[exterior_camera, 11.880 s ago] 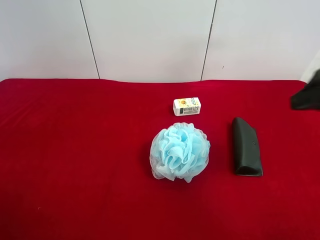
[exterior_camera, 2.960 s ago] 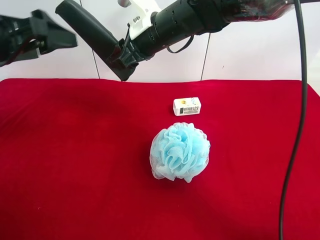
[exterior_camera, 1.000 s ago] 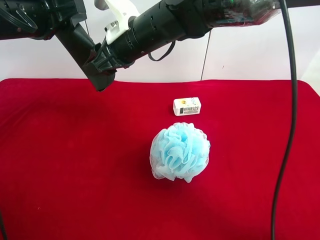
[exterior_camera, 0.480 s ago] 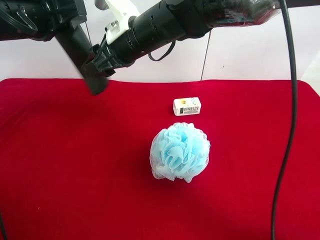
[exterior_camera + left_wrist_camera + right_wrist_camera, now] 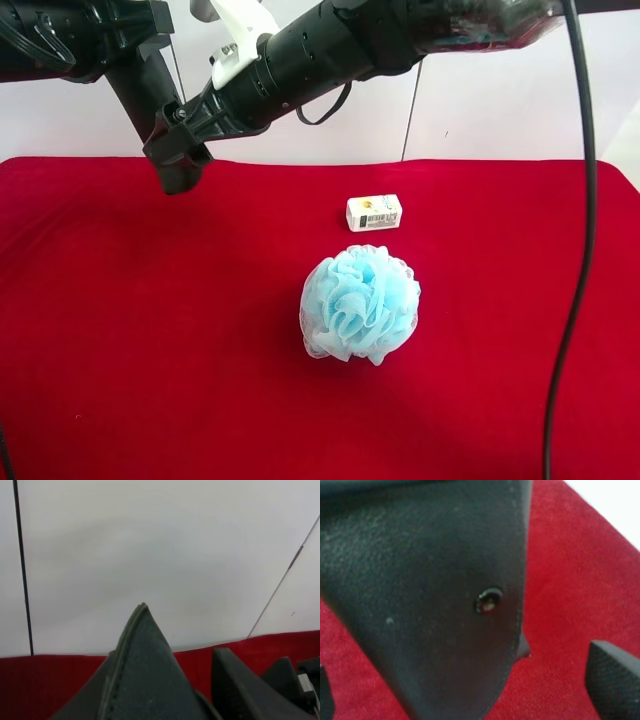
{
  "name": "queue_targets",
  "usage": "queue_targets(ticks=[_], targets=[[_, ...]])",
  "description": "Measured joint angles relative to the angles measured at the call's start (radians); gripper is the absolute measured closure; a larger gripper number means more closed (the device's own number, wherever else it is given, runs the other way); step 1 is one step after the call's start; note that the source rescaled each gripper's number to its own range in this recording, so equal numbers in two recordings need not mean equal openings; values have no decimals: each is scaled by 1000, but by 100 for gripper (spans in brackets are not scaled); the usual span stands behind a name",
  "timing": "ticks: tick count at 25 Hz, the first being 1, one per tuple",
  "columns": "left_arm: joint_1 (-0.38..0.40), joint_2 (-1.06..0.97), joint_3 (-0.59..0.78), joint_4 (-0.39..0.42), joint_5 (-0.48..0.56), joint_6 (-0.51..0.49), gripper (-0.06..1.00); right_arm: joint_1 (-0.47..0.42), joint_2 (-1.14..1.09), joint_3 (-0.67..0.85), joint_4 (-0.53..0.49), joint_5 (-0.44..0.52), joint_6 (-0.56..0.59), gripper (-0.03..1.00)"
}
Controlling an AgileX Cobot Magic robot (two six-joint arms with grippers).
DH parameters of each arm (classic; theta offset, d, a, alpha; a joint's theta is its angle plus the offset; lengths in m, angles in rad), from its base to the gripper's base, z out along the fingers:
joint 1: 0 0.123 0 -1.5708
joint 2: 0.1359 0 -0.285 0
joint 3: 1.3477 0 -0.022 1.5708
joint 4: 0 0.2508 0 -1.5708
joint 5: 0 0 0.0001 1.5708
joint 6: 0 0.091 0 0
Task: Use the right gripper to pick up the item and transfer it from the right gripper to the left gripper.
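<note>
Opened a moment ago, the right gripper (image 5: 182,143) now has its jaws spread wide, clear of the long matte black wedge-shaped case (image 5: 145,90). The case hangs tilted in the air, well apart from the light blue mesh bath pouf (image 5: 360,305), clamped by the all-black left gripper (image 5: 135,45).

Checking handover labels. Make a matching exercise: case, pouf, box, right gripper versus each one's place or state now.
1 black case
2 blue pouf
3 white box
4 right gripper

a jaws open
b middle of the red cloth
c up in the air, in the left gripper
d on the cloth, between pouf and wall

Pairs: 1-c, 2-b, 3-d, 4-a
</note>
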Motion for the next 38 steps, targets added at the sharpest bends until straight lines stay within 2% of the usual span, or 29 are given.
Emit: queue_targets(ticks=[4,6,9,13,18,26,32,38], targets=[[0,0,0,0,0,0,94,0,-41,0,-120,17,133,-3],[0,0,0,0,0,0,94,0,-73,0,-214,30,251,-3],[0,0,0,0,0,0,94,0,-127,0,-414,78,440,-3],[0,0,0,0,0,1,94,0,-197,0,-652,177,643,-3],[0,0,0,0,0,1,94,0,-292,0,-815,336,770,-3],[0,0,0,0,2,14,94,0,-413,0,-875,681,871,-3],[0,0,0,0,13,34,94,0,-494,80,-879,707,911,-3],[0,0,0,0,47,37,94,0,-626,299,-929,716,935,-3]])
